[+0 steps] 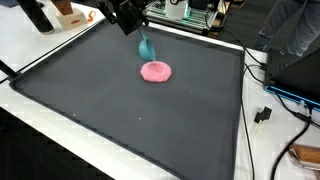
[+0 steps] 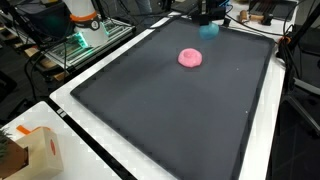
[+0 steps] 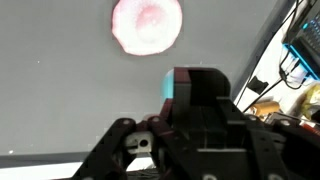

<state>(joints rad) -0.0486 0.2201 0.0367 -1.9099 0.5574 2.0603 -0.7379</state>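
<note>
Clamping a small teal piece with the gripper, jaws drawn in to the width of the piece and gripping it from above. Holding it tilted and hanging clear of the black mat directly underneath, not touching that surface.

Showing in the wrist view only as a narrow teal strip beside one dark finger, with the rest blocked by the gripper's own body. Hard to tell the exact shape of the teal piece from any view: small and blurred in both exterior views, mostly covered in the wrist view. Cannot tell where the pads meet it. Cut off by the top edge in both exterior views: most of the arm above the gripper.

Lying flat on the mat just below and a little ahead of the gripper, apart from the teal piece: a pink disc, soft-edged and reaching the top edge of the wrist view.

Counting outward: one gripper, one teal piece, one pink disc, one mat. Farther off, around the mat, a white table; well away near its corner, one cardboard box; off to the side, loose cables, number unclear.
</note>
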